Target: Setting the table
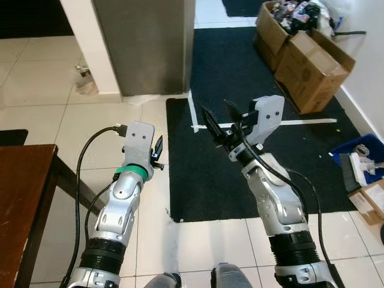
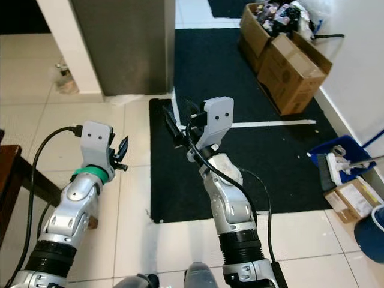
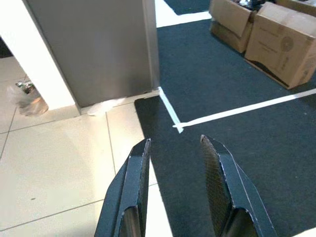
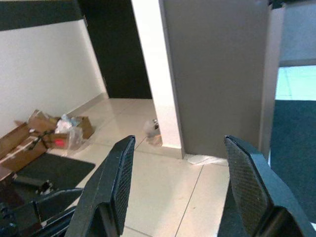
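Left eye view, table: the brown wooden table (image 1: 24,198) showed as a corner at the near left edge, with a dark leg running down to the pale tile floor (image 1: 66,123). No dish or cutlery could be seen on the part in view.
Left eye view, left arm: the left gripper (image 1: 158,150) was raised over the tiles just left of the black mat (image 1: 252,120), empty, its fingers pointing away toward the grey pillar (image 1: 147,45).
Left eye view, right arm: the right gripper (image 1: 221,125) hung over the mat, farther from the table, its black fingers spread and holding nothing.
Right eye view, surroundings: cardboard boxes (image 2: 288,66) stood at the far right by the wall, and a blue bin (image 2: 342,159) lay on the right, well apart from both arms.
Left wrist view, fingers: the two black fingers (image 3: 134,192) stood apart with bare floor and mat edge between them; a white tape line (image 3: 237,111) crossed the mat beyond.
Right wrist view, fingers: the fingers (image 4: 116,182) were wide apart, looking at the pillar and white wall, with nothing between them.
Deciding relation: the table lay to the near left of both grippers, its edge running near to far. The left arm was clearly the nearer, so my judgement is that a turn leftward would be needed first.
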Controlling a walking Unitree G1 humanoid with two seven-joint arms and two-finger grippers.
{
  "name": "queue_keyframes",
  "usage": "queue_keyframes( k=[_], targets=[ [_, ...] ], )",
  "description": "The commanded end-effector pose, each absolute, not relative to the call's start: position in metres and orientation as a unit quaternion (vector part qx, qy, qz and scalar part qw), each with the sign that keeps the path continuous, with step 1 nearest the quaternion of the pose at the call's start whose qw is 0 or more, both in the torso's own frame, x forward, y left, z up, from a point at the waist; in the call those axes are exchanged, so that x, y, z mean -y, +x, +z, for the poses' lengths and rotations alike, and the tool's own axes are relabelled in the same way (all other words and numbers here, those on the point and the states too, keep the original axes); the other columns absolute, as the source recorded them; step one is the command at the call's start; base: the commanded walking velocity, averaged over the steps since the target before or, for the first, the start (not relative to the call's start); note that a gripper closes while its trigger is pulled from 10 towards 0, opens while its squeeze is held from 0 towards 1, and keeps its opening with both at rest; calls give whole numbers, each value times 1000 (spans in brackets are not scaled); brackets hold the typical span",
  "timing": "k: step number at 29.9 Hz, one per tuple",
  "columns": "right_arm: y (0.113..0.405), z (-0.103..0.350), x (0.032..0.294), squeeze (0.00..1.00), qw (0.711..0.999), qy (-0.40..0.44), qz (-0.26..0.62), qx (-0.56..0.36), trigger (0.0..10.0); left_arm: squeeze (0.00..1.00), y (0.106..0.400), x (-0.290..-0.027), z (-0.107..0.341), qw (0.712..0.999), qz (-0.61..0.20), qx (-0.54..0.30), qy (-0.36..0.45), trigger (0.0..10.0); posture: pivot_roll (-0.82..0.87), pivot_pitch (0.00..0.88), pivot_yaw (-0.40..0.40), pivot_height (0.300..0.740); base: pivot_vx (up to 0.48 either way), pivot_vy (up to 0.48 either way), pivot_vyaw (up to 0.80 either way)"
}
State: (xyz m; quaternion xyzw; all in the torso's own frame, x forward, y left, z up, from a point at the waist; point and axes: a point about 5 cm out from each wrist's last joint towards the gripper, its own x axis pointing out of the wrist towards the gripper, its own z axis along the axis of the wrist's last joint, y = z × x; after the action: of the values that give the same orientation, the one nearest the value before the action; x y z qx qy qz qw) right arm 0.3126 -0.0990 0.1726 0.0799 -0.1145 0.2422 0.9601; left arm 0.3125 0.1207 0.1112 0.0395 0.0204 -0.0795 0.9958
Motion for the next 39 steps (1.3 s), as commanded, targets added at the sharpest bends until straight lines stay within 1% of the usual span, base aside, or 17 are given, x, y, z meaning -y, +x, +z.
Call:
queue_keyframes(
  k=[1,15,18,31,39],
  targets=[
    [310,167,100,0,962,75,243,101,10000,0,311,-122,106,996,-76,-33,42,10000,-175,0,34,740,0,0,800],
    [310,165,104,0,966,61,235,94,10000,0,313,-122,108,996,-73,-30,45,10000,-177,0,37,740,0,0,798],
    [314,162,109,0,971,77,211,85,10000,0,314,-122,109,996,-74,-28,48,10000,-176,0,38,740,0,0,0],
    [314,159,112,0,974,69,202,81,10000,0,315,-122,111,995,-75,-18,60,10000,-178,0,38,740,0,0,0],
    [314,159,111,0,974,69,201,79,10000,0,316,-122,112,995,-77,-14,66,10000,-180,0,39,740,0,-479,0]
  ],
)
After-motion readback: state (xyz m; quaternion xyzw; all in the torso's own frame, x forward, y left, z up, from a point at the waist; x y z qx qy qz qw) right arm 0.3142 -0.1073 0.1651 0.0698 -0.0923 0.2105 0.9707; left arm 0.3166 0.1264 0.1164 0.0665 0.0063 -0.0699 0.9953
